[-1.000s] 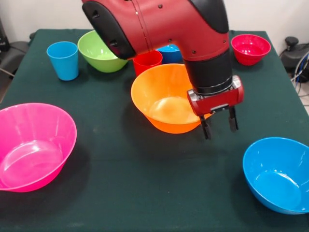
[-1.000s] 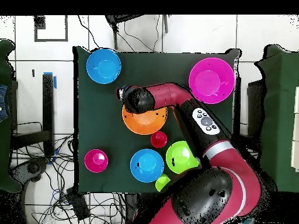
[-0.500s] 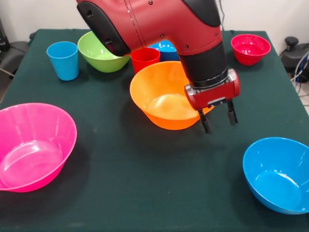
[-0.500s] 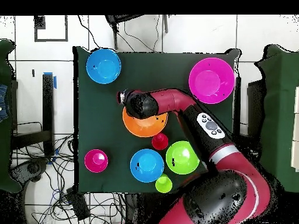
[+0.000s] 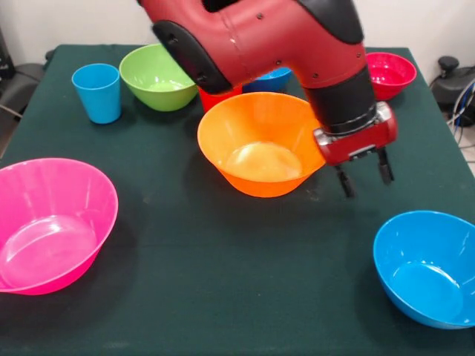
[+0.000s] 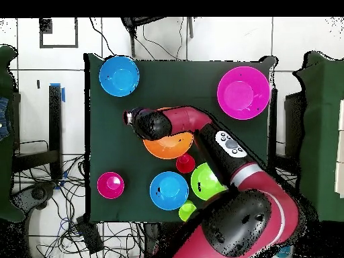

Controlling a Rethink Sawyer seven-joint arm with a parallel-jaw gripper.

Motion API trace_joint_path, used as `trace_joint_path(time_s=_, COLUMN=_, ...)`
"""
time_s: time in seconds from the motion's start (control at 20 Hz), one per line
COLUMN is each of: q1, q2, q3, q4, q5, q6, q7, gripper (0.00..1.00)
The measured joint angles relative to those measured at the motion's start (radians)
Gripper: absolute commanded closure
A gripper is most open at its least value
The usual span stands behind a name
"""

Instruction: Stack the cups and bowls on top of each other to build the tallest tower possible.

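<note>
The big orange bowl (image 5: pixel 260 144) (image 6: pixel 173 145) stands upright mid-table with nothing in it. My gripper (image 5: pixel 364 178) (image 6: pixel 129 117) hangs just to its right in the front view, open and empty, with the fingertips (image 5: pixel 345 185) low over the cloth and clear of the rim. A red cup (image 5: pixel 214 99) (image 6: pixel 185 163) stands right behind the orange bowl, mostly hidden by my arm. The light blue cup (image 5: pixel 98 91) is at the far left. In the overhead view a lime green cup (image 6: pixel 187 209) shows at the table edge by my arm.
A large pink bowl (image 5: pixel 52 222) (image 6: pixel 243 92) sits at the near left and a blue bowl (image 5: pixel 427 267) (image 6: pixel 119 75) at the near right. Along the far side are a lime green bowl (image 5: pixel 152 74) (image 6: pixel 205 181), a second blue bowl (image 5: pixel 271 76) (image 6: pixel 168 190) and the small red bowl (image 5: pixel 390 73) (image 6: pixel 110 185).
My gripper has swung to the right in the front view, off the orange bowl's right rim to the cloth beside it, still open. The orange bowl shifted slightly left.
</note>
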Motion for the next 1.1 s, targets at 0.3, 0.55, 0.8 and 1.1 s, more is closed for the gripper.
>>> trace_joint_path(time_s=0.3, q1=0.045, q2=0.020, q3=0.000, q4=0.004, q5=0.008, q6=0.000, q7=0.000, gripper=0.00)
trace_joint_path(time_s=0.55, q1=0.052, q2=0.015, q3=-0.001, q4=0.029, q5=0.008, q6=0.000, q7=0.000, gripper=0.00)
trace_joint_path(time_s=0.8, q1=0.053, q2=-0.024, q3=-0.001, q4=0.063, q5=0.006, q6=0.000, q7=0.000, gripper=0.00)
trace_joint_path(time_s=1.1, q1=0.061, q2=-0.086, q3=-0.001, q4=0.087, q5=-0.006, q6=0.000, q7=0.000, gripper=0.00)
